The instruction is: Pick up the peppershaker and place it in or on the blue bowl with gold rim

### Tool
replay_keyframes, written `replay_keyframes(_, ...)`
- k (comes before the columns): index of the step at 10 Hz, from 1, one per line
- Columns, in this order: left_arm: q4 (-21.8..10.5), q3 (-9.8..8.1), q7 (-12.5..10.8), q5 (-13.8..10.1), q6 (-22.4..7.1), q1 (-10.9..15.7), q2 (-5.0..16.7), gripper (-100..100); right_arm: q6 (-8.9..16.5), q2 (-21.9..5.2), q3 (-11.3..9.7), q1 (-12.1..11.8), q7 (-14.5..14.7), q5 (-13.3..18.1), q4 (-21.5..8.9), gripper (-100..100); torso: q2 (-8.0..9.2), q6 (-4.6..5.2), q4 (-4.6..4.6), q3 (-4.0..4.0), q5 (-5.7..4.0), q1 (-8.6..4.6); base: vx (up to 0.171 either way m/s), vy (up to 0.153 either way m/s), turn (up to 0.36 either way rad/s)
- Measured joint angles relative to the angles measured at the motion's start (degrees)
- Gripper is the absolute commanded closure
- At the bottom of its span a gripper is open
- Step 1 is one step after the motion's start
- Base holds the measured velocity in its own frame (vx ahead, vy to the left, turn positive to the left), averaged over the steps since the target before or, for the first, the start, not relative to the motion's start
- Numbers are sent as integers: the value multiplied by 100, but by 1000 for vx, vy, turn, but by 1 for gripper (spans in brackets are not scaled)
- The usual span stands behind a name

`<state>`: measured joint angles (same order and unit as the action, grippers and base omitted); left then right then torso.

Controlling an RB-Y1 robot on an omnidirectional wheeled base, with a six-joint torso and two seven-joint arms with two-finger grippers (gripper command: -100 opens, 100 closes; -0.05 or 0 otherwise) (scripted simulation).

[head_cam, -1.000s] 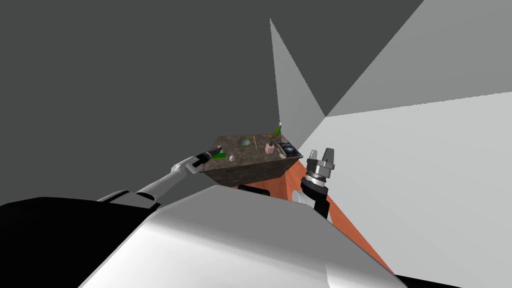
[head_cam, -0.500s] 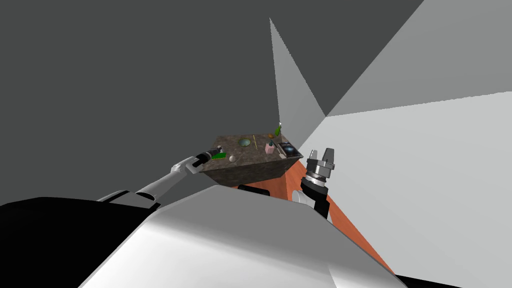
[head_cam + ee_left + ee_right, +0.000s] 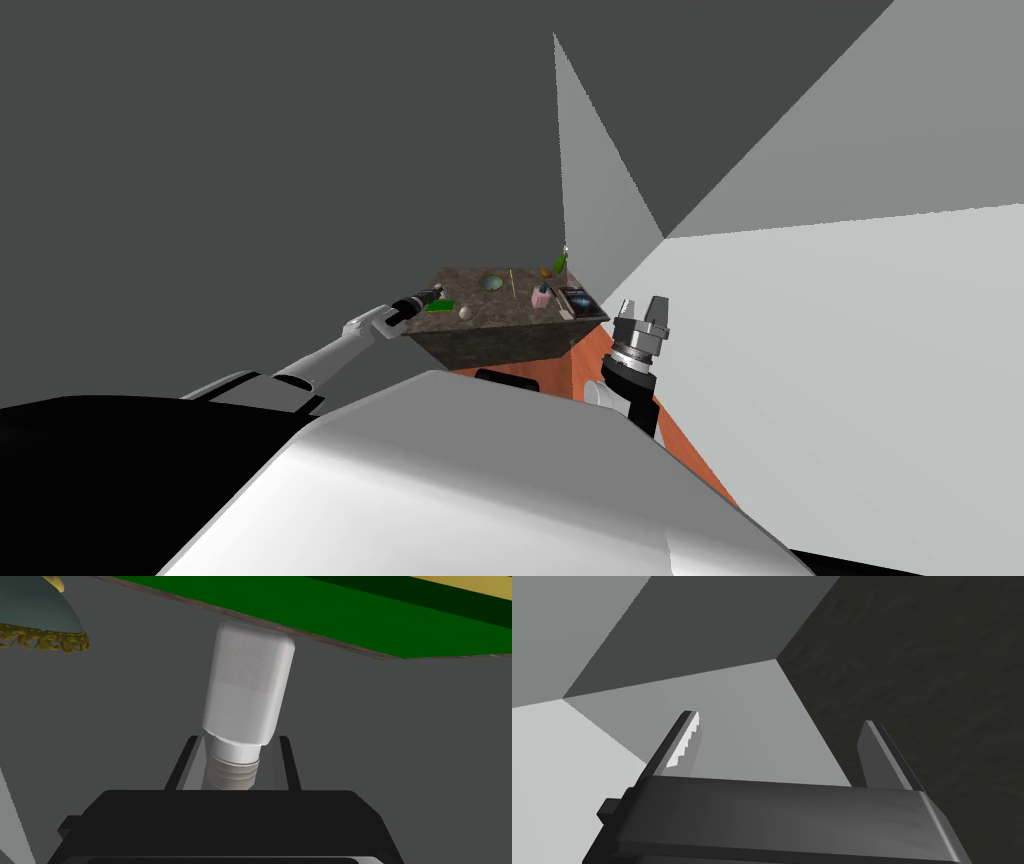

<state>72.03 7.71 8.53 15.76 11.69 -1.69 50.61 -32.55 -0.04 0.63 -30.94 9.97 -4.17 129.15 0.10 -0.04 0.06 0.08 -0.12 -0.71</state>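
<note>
A pale grey peppershaker (image 3: 247, 691) sticks out from between the fingers of my left gripper (image 3: 235, 748), which is shut on its ribbed neck. In the head view my left gripper (image 3: 432, 294) hangs over the near left corner of the dark mottled table (image 3: 500, 338). The blue bowl (image 3: 490, 283) with its gold rim stands further back on the table, apart from the shaker. Its ornate rim (image 3: 45, 638) also shows off to one side beyond the shaker. My right gripper (image 3: 643, 308) is open and raised beside the table's right side, its fingers (image 3: 684, 738) holding nothing.
A flat green thing (image 3: 440, 305) lies under my left hand, with a small grey ball (image 3: 464, 313) beside it. On the table's right half are a pink box (image 3: 541, 296), a dark book (image 3: 578, 298), a green bottle (image 3: 561, 262) and a thin yellow stick (image 3: 512, 283). Walls close in behind and to the right.
The whole head view has shifted slightly, so my head or base moved. My left forearm has risen a little, still holding the shaker over the table corner. The right arm is unchanged.
</note>
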Motion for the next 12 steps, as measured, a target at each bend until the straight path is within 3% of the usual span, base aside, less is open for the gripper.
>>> replay_keyframes(2,-88,-61,136,-5,-25,305,46,100,0,0,0,-1,0,0,0,0,-18,2,-2,-9,-6,-19,27,-177,142)
replay_keyframes(6,289,-177,285,-70,-238,445,186,100,0,0,0,-1,0,0,0,0,-25,3,-4,-13,-4,-6,28,-139,108)
replay_keyframes(8,279,-263,399,-110,-221,607,206,100,0,0,0,0,0,0,0,0,-31,15,-6,-18,-9,-15,27,-169,-69)
replay_keyframes(9,385,-353,463,-116,-255,626,153,100,0,0,-1,1,0,0,0,0,-34,29,-7,-20,-9,-24,25,-150,-192)
replay_keyframes(12,234,-552,620,-17,-72,744,-209,100,0,-1,0,0,0,0,0,0,-46,25,-14,-29,1,20,45,-59,-245)
